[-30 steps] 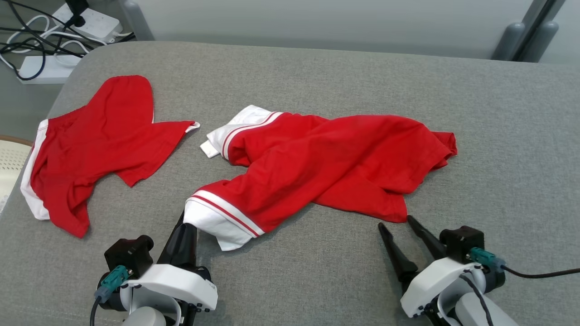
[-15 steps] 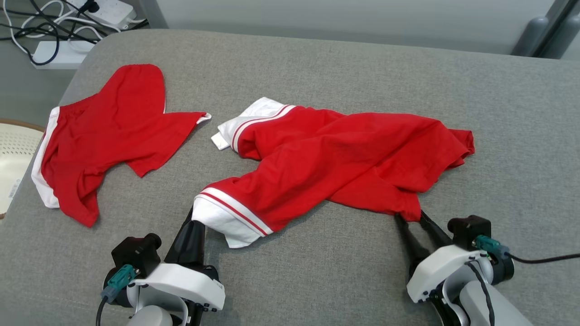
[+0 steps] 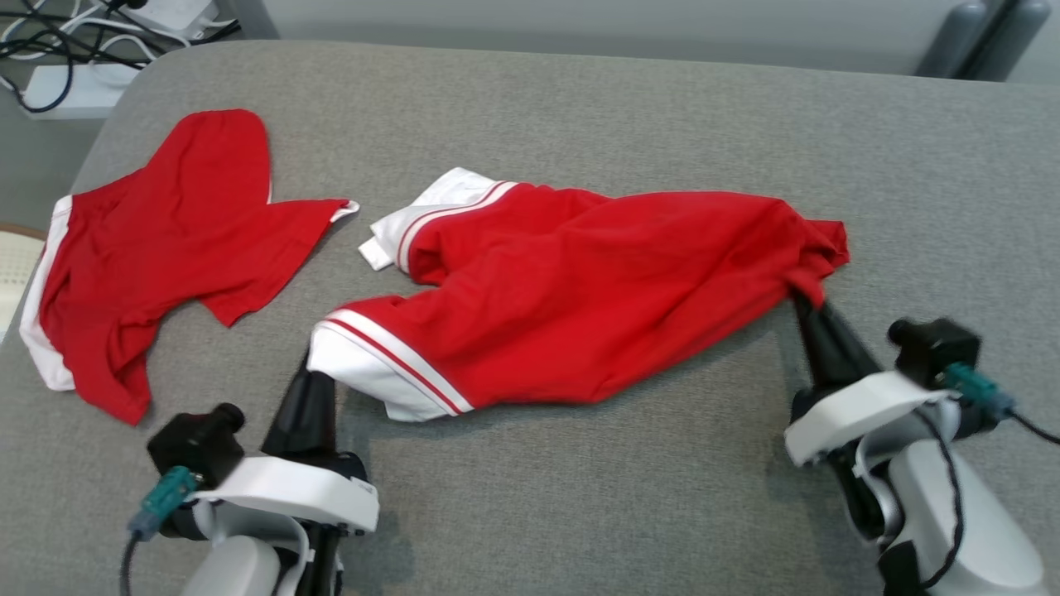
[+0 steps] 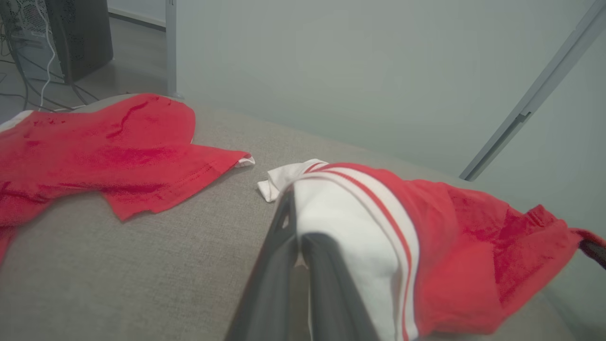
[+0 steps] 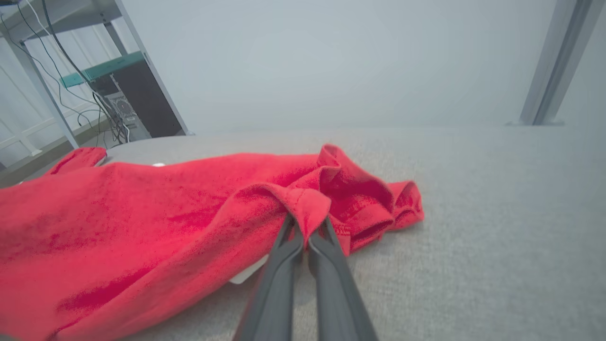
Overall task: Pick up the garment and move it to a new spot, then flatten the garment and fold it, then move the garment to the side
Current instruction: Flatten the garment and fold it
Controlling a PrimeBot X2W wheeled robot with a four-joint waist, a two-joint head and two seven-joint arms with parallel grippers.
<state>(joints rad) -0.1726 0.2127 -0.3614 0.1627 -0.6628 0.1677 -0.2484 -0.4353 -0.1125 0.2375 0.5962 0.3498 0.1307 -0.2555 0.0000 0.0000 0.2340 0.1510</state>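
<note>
The garment [image 3: 580,306] is red with white striped cuffs and lies crumpled across the middle of the grey padded table [image 3: 580,116]. My left gripper [image 3: 310,377] is shut on its near white cuff [image 3: 364,381], which the left wrist view shows draped over the fingertips [image 4: 294,227]. My right gripper [image 3: 803,300] is shut on the red hem at the garment's right end. In the right wrist view a fold of red cloth [image 5: 303,203] is pinched between the fingers [image 5: 284,255]. The held edges sit slightly raised off the table.
A second red garment [image 3: 166,240] with white trim lies spread at the table's left end. Power strips and cables [image 3: 66,83] lie on the floor beyond the far left corner. A pale basket [image 3: 12,273] shows at the left edge. A grey post [image 3: 977,37] stands far right.
My right gripper went from open near the hem to shut on it, then carried it away from me and to the right, stretching the garment. The head camera has shifted too. The left grip is unchanged.
</note>
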